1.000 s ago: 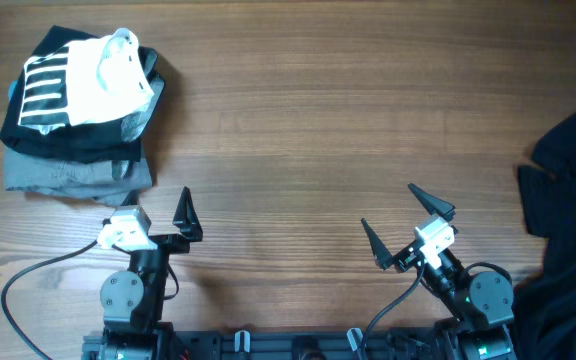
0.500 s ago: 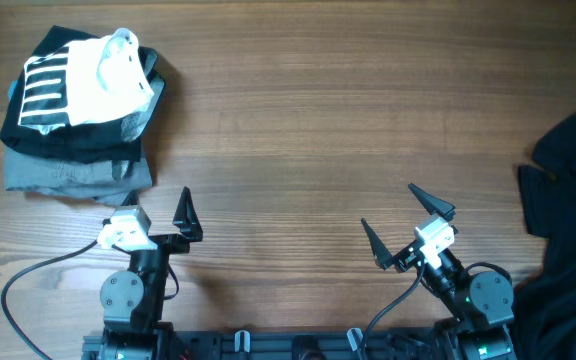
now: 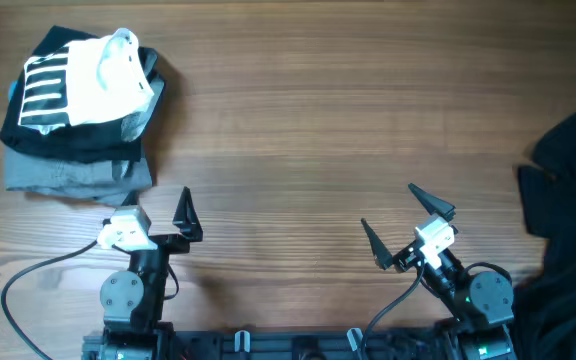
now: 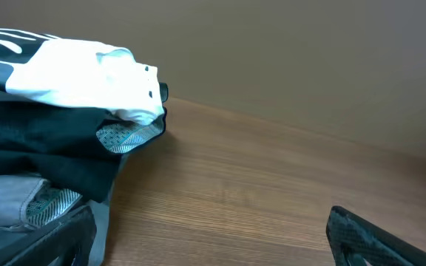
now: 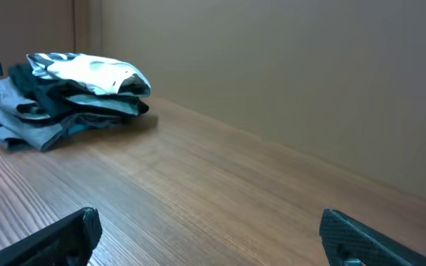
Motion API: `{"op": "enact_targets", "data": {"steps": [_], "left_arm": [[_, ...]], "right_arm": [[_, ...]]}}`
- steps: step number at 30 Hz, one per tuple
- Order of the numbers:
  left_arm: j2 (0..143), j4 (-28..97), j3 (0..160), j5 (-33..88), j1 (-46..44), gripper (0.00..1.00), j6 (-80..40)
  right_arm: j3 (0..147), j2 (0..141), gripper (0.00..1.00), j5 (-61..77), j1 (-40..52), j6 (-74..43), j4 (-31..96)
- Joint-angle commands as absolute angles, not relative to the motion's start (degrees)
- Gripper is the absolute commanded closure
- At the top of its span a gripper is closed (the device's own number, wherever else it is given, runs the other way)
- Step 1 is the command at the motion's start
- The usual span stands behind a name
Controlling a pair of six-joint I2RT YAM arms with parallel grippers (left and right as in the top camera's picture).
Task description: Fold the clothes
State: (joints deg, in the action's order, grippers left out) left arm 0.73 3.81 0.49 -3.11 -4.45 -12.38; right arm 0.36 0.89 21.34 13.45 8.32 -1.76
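Wooden table [image 3: 298, 120] from above: a stack of folded clothes [image 3: 78, 100] sits at upper left, apparently set aside as finished, a black garment [image 3: 568, 200] lies crumpled at the right edge, and the left gripper [image 3: 153, 215] and right gripper [image 3: 388, 205] rest at the bottom, jaws wide and empty.

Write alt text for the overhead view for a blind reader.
Folded clothes, a white striped T-shirt on top, lie at the far left of the table; a loose black garment lies at the right edge. The left gripper and right gripper are open and empty.
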Motion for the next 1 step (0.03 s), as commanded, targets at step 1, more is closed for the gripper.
{"op": "enact_targets", "data": {"steps": [1], "left_arm": [[0.38,3.90,0.34,-2.61,-4.64,0.00,-12.91]], "right_arm": [[0.30,0.27,0.00,20.93,13.21,7.51,-1.87]]}}
